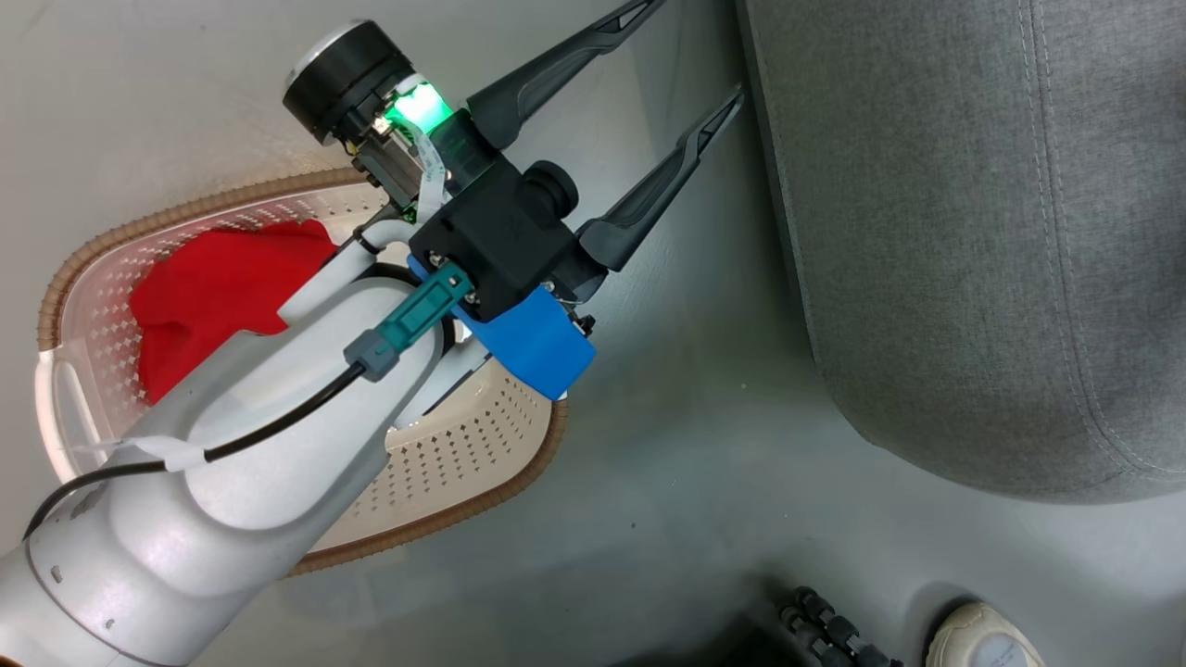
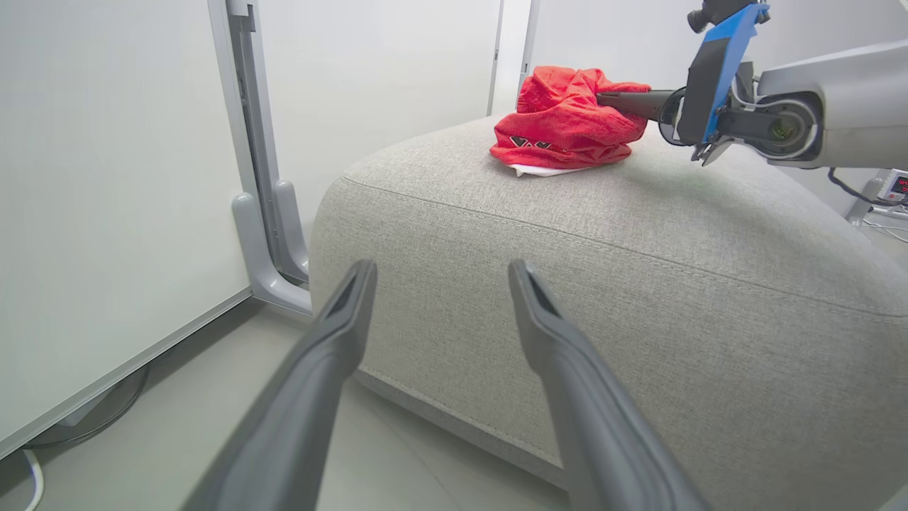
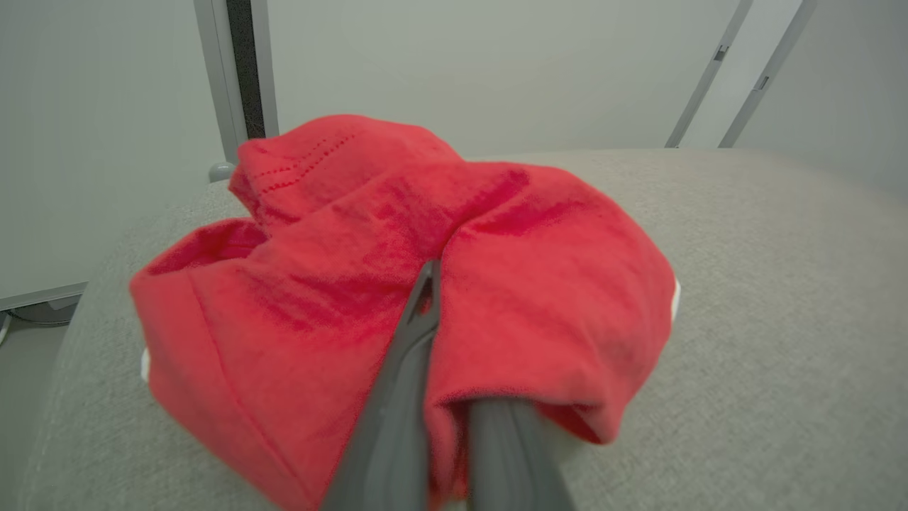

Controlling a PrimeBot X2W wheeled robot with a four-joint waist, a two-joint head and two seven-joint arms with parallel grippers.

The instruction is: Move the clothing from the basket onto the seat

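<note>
One red garment (image 1: 222,287) lies bunched in the cream basket (image 1: 482,491) at the left of the head view, partly hidden by my left forearm. My left gripper (image 1: 693,51) is open and empty above the floor, between the basket and the grey seat (image 1: 973,232). In the left wrist view the left gripper (image 2: 440,268) points at the side of the seat (image 2: 638,284). The other red garment (image 2: 567,121) sits crumpled on top of the seat, and my right gripper (image 2: 617,99) reaches into it. In the right wrist view the right gripper (image 3: 433,284) is shut on this garment (image 3: 340,284), which rests on the seat (image 3: 780,284).
A white wall panel and a grey upright frame (image 2: 262,177) stand left of the seat. Grey floor runs between basket and seat. A pale rounded object (image 1: 982,639) and a black ribbed part (image 1: 825,625) lie at the bottom right. A small device with red digits (image 2: 897,186) sits behind the seat.
</note>
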